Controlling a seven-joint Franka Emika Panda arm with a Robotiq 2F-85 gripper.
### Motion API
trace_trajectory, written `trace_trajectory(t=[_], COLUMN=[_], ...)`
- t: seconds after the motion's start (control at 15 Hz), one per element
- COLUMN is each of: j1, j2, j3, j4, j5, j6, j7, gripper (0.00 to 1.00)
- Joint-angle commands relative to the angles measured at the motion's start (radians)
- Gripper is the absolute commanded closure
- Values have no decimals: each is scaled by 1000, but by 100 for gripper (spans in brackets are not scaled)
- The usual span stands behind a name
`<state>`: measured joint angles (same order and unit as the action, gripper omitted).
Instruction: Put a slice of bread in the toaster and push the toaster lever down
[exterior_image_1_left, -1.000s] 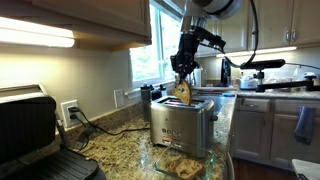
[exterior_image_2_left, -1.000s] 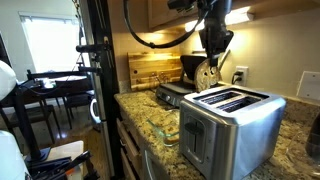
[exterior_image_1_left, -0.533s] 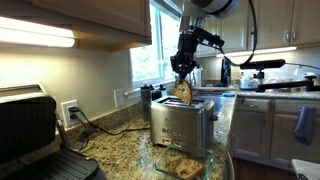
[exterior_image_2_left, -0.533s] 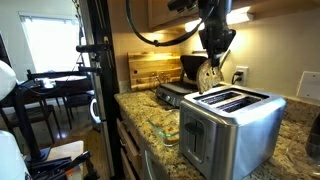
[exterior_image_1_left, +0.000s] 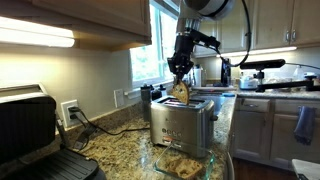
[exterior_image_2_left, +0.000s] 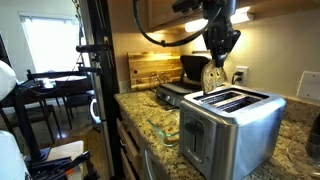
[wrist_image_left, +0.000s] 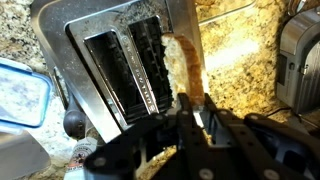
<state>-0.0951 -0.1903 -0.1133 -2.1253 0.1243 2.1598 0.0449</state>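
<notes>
The brushed steel toaster (exterior_image_1_left: 181, 124) (exterior_image_2_left: 232, 128) stands on the granite counter in both exterior views, with its two top slots empty. My gripper (exterior_image_1_left: 180, 73) (exterior_image_2_left: 216, 62) hangs just above it, shut on the slice of bread (exterior_image_1_left: 181, 92) (exterior_image_2_left: 212, 77), which dangles upright over the toaster's top. In the wrist view the tan slice of bread (wrist_image_left: 183, 67) sticks out edge-on beyond the fingers (wrist_image_left: 181, 112), beside the toaster's dark slots (wrist_image_left: 132, 66) rather than over them.
A black grill press (exterior_image_1_left: 40, 140) sits at the near counter end. A clear container with more bread (exterior_image_1_left: 181, 162) lies in front of the toaster. A cutting board (exterior_image_2_left: 152, 68) leans on the wall; a window is behind the arm.
The gripper and the slice have shifted slightly sideways above the toaster; the grip is unchanged.
</notes>
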Motion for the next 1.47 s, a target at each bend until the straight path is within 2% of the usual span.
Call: trace_trajectory(t=[0.0, 1.13, 1.2, 1.27, 1.4], j1=[-10, -9, -9, -9, -10], j2=[15, 109, 108, 109, 107], j3=[-1, -2, -2, -3, -3], j4=[33, 104, 105, 106, 106], j5=[-20, -50, -49, -49, -49], j6=[-29, -28, -30, -31, -32], j7=[16, 80, 83, 83, 86], gripper=[95, 95, 60, 59, 47])
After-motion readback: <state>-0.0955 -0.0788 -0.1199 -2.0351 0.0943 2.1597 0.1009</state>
